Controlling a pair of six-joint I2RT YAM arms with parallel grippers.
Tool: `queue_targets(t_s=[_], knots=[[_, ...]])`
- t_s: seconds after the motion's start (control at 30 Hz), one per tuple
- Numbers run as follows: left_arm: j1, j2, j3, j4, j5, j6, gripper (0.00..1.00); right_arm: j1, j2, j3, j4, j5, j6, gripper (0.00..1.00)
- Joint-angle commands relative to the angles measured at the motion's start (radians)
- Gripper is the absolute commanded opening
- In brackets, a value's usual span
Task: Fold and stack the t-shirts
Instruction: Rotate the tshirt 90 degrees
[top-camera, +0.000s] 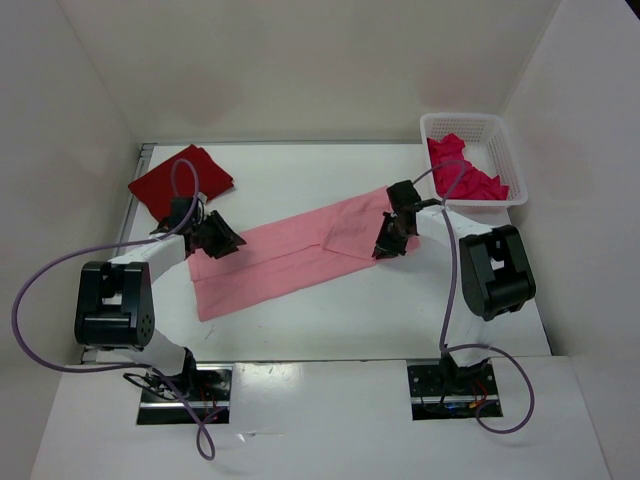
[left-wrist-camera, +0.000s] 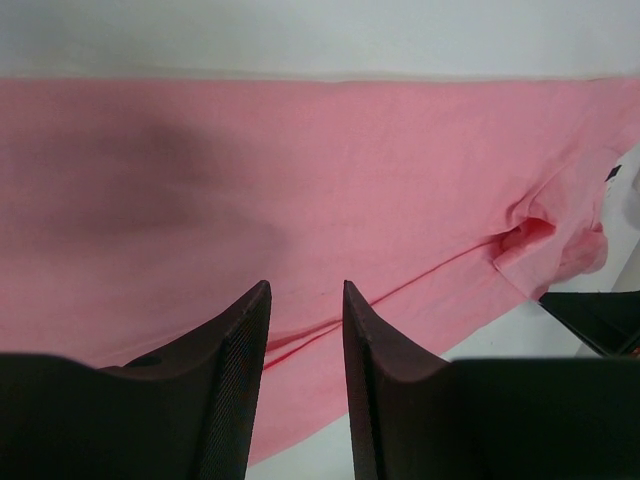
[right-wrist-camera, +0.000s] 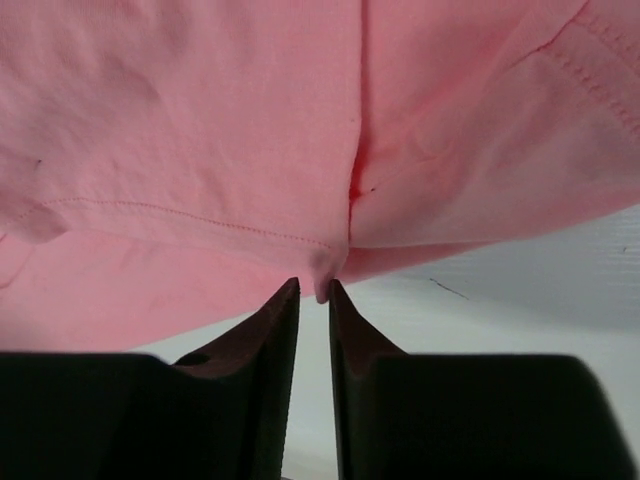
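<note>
The right claw (right-wrist-camera: 313, 285) is nipped shut on a puckered bit of hem of the light pink t-shirt (top-camera: 290, 255), while the left claw (left-wrist-camera: 305, 288) stands apart over its other end. The shirt itself lies as a long diagonal band across the table (top-camera: 400, 310), with the folded dark red t-shirt (top-camera: 180, 180) at the far left corner and the crimson-magenta t-shirt (top-camera: 462, 175) in the white mesh basket (top-camera: 470, 122).

The white table (top-camera: 400, 315) carries a light pink shirt (top-camera: 280, 260); left of it a dark red shirt (top-camera: 180, 178), right of it a white basket (top-camera: 462, 120).
</note>
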Motion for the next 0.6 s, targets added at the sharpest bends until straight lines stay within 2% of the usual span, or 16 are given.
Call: queue_targets(t_s=[0.0, 0.1, 0.13, 0.17, 0.23, 0.27, 0.4, 0.57], knots=[[-0.005, 0.023, -0.018, 0.039, 0.007, 0.011, 0.42, 0.008, 0.017, 0.034, 0.046, 0.038, 0.011, 0.2], [-0.005, 0.023, -0.018, 0.039, 0.007, 0.002, 0.42, -0.001, 0.008, 0.034, 0.046, 0.067, 0.011, 0.23], [-0.005, 0.032, -0.018, 0.048, 0.007, 0.002, 0.42, -0.001, 0.008, 0.034, 0.036, 0.067, -0.001, 0.28], [-0.005, 0.032, -0.018, 0.048, 0.007, 0.002, 0.42, -0.001, 0.024, 0.043, 0.027, 0.055, -0.01, 0.38], [-0.005, 0.032, -0.018, 0.048, 0.007, -0.007, 0.42, -0.001, 0.043, 0.044, 0.017, 0.055, -0.01, 0.39], [-0.005, 0.032, -0.018, 0.048, 0.007, -0.007, 0.42, -0.001, 0.043, 0.044, 0.017, 0.045, -0.01, 0.38], [-0.005, 0.032, -0.018, 0.048, 0.007, -0.007, 0.42, -0.001, 0.034, 0.044, 0.026, 0.045, -0.01, 0.13], [-0.005, 0.052, -0.018, 0.048, -0.013, -0.016, 0.42, -0.011, -0.008, 0.08, -0.039, 0.058, -0.03, 0.08]])
